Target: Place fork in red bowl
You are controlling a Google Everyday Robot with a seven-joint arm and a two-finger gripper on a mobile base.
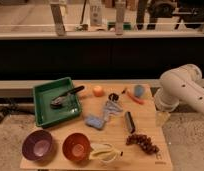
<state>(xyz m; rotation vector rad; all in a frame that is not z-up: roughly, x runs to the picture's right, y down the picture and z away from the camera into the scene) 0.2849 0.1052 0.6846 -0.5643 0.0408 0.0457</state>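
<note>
A crumpled pale grey-blue cloth lies near the middle of the wooden table (pixel 145 159). The red bowl (pixel 76 146) is orange-red and stands empty at the table's front, right of the purple bowl (pixel 38 145). My white arm (pixel 182 90) reaches in from the right. Its gripper (pixel 162 118) hangs at the table's right edge, well to the right of the cloth and away from the red bowl. It holds nothing that I can see.
A green tray (pixel 41 119) at the left holds a long black-handled utensil (pixel 66 96). An orange (pixel 98 90), a blue object (pixel 139 90), a carrot-like piece (pixel 136 99), a blue sponge (pixel 94 121), a short black stick (pixel 129 121), grapes (pixel 143 142) and a banana (pixel 105 151) lie on the table.
</note>
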